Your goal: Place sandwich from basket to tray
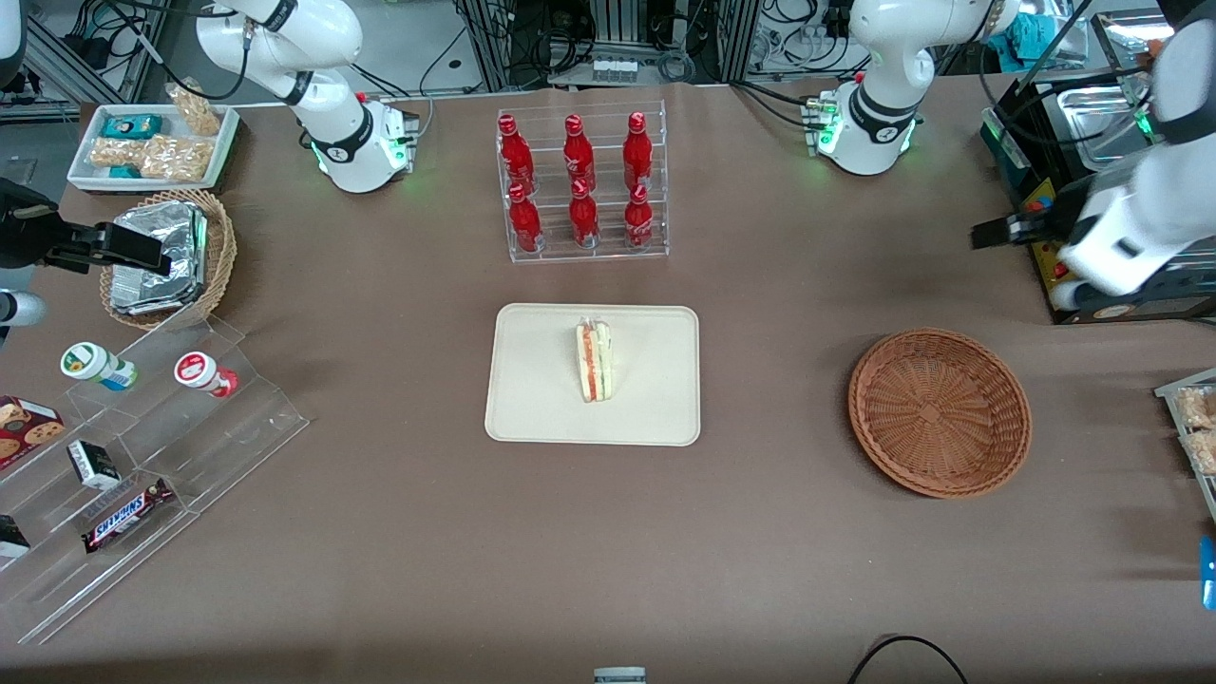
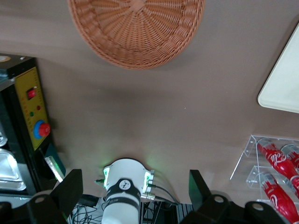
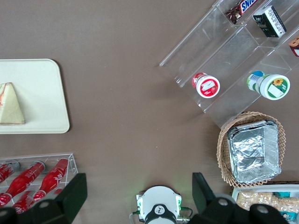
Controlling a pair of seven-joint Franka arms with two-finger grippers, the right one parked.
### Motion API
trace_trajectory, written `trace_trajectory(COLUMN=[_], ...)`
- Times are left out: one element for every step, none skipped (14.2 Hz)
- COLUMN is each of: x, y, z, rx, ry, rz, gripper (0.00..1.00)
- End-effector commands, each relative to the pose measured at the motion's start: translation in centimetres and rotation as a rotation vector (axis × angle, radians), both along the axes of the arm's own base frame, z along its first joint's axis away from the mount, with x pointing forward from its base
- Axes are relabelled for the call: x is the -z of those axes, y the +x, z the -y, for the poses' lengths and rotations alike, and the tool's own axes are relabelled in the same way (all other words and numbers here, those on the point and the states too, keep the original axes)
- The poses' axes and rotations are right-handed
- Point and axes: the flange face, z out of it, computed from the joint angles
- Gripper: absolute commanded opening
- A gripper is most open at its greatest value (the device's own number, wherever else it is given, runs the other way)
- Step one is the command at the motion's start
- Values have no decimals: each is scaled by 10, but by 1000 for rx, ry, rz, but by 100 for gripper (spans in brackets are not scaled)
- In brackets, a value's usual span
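Note:
The sandwich (image 1: 594, 361) lies on the cream tray (image 1: 532, 408), at its middle; it also shows in the right wrist view (image 3: 10, 105) on the tray (image 3: 42, 98). The reddish-brown basket (image 1: 939, 410) sits empty toward the working arm's end of the table. My left gripper (image 1: 988, 233) is open and empty, raised above the table, farther from the front camera than the basket and next to a black control box. In the left wrist view the gripper (image 2: 134, 191) has its jaws wide apart, with the basket (image 2: 135, 28) and a tray corner (image 2: 285, 84) below.
A clear rack of red bottles (image 1: 581, 185) stands farther from the camera than the tray. The black control box (image 1: 1045, 199) is by the working arm. A pale basket of foil packets (image 1: 171, 256), a snack tray (image 1: 152, 142) and clear stepped shelves (image 1: 161, 446) lie toward the parked arm's end.

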Motion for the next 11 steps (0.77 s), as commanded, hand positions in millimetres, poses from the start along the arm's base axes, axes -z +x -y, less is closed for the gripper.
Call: trace_trajectory(x=[-22, -21, -21, -21, -24, -27, -28, -25, -26, -22, -21], y=[11, 17, 21, 22, 25, 24, 19, 20, 14, 7, 8], z=[3, 3, 4, 4, 4, 4, 3, 9, 11, 10, 12], rx=[18, 15, 18, 10, 8, 12, 24, 14, 11, 12, 13], ry=[-10, -4, 5, -1, -7, -8, 0, 2, 19, 40, 44], rz=[-29, -37, -29, -25, 1, 18, 16, 9, -12, -17, 20], gripper=[100, 100, 100, 100, 100, 100, 100, 100, 100, 100, 100])
